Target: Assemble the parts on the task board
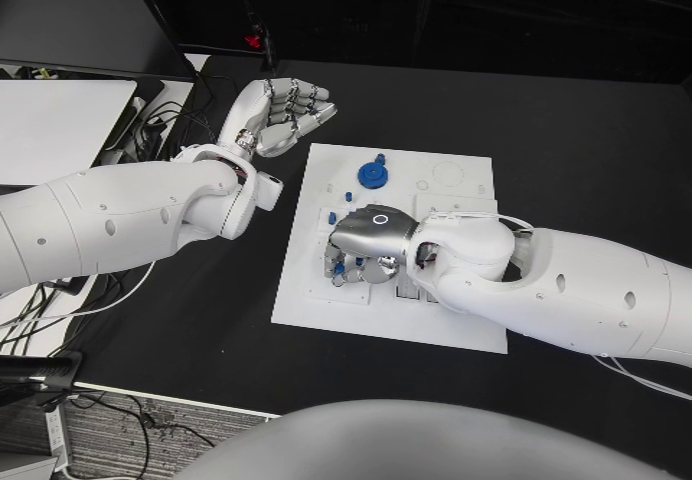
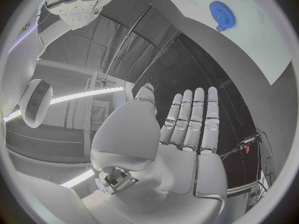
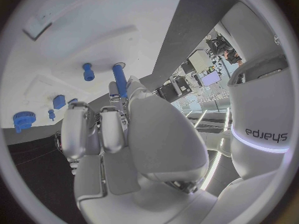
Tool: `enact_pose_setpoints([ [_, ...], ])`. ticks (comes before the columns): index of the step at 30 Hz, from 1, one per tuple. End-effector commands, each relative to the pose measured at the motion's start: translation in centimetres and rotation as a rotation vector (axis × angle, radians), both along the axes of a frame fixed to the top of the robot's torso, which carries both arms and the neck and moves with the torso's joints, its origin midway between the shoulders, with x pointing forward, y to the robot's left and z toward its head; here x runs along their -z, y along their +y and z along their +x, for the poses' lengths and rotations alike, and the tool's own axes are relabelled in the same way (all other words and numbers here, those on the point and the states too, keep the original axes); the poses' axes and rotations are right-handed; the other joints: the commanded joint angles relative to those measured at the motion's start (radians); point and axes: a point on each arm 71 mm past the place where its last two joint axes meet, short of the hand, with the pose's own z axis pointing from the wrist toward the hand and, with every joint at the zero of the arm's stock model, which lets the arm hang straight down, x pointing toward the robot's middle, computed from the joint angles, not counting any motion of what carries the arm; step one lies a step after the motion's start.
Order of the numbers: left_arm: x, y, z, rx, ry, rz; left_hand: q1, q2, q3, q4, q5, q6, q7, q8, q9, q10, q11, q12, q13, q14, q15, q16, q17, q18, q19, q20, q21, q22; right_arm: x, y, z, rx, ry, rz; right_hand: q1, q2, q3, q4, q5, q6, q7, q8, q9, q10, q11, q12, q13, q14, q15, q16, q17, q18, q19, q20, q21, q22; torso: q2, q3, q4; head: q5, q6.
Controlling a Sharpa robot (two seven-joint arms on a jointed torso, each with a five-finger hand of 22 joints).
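The white task board (image 1: 433,322) lies mid-table. A blue gear (image 1: 374,176) and a small blue piece (image 1: 381,158) sit on its far part; the left wrist view shows the gear (image 2: 219,14) too. My right hand (image 1: 368,243) hovers low over the board's left middle, fingers pointing down among small blue parts (image 1: 339,266). In the right wrist view a long blue pin (image 3: 119,79) runs in between thumb and finger, its far end at a ring on the board (image 3: 74,30). A short blue peg (image 3: 87,71) stands beside it. My left hand (image 1: 289,110) is raised over the table behind the board's far left corner, its fingers (image 2: 194,122) straight, holding nothing.
A white panel (image 1: 51,125) and cables (image 1: 144,115) lie at the table's left edge. More cables (image 1: 108,415) hang below the front left corner. Bare black table (image 1: 591,170) stretches to the right of the board.
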Motion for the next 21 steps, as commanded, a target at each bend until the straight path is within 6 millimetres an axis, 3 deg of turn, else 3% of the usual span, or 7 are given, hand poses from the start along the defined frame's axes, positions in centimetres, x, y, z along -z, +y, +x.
enact_pose_setpoints([
  [1, -0.39, -0.2, -0.15, 0.024, -0.047, -0.006, 0.002, 0.009, -0.006, 0.001, 0.003, -0.005, 0.027, 0.003, -0.002, -0.009, -0.001, 0.003, -0.001, -0.004, 0.002, 0.005, -0.001, 0.011, 0.006, 0.0, -0.005, -0.001, 1.6, -0.66, -0.03, 0.023, 0.044, -0.094, 0.008, 0.0, 0.008, 0.001, 0.003, 0.0, 0.007, -0.003, -0.001, 0.007, -0.001, 0.002, 0.002, 0.03, 0.007, 0.0, -0.001, -0.015, 0.012, 0.003, -0.007, 0.141, 0.0, -0.0001, 0.0004, -0.001, 0.0],
  [21, -0.37, -0.21, -0.08, 0.023, -0.045, -0.005, 0.003, 0.011, -0.009, 0.001, 0.004, -0.006, 0.027, 0.005, -0.002, -0.01, -0.001, 0.005, -0.001, -0.005, 0.002, 0.007, -0.003, 0.011, 0.007, 0.0, -0.005, -0.003, 1.54, -0.83, -0.25, 0.021, 0.055, -0.075, 0.008, 0.0, 0.009, 0.0, 0.003, 0.0, 0.008, -0.004, -0.001, 0.007, 0.0, 0.002, 0.002, 0.029, 0.007, -0.001, -0.002, -0.015, 0.011, 0.004, -0.008, 0.141, 0.0, -0.0006, 0.0014, -0.007, 0.0],
])
